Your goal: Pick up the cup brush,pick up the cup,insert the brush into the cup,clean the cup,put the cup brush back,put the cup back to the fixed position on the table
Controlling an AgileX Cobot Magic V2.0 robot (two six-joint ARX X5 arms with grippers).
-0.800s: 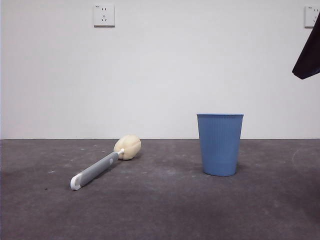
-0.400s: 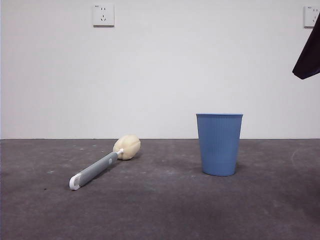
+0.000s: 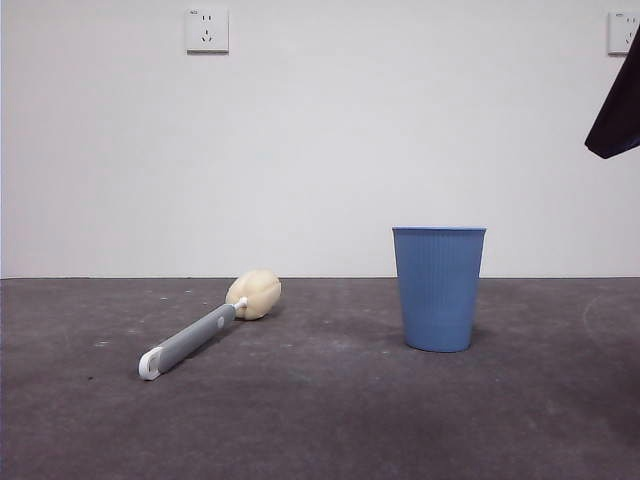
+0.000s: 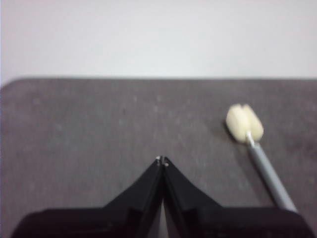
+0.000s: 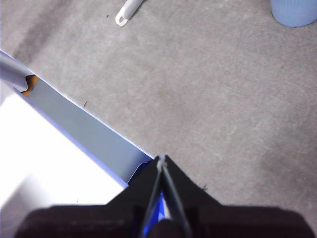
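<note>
The cup brush (image 3: 205, 325) lies flat on the dark grey table (image 3: 320, 420) at the left, its cream sponge head toward the wall and its white hooked end toward the camera. The light blue ribbed cup (image 3: 438, 288) stands upright to its right, apart from it. My left gripper (image 4: 162, 161) is shut and empty, hovering over bare table with the cup brush (image 4: 252, 144) off to one side. My right gripper (image 5: 162, 159) is also shut and empty, high above the table; the brush's hooked end (image 5: 125, 14) and the cup's base (image 5: 294, 12) show far away.
A black arm tip (image 3: 615, 110) hangs at the top right corner of the front view. Two wall sockets (image 3: 207, 30) sit on the white wall. A white and grey ledge (image 5: 59, 148) borders the table edge in the right wrist view.
</note>
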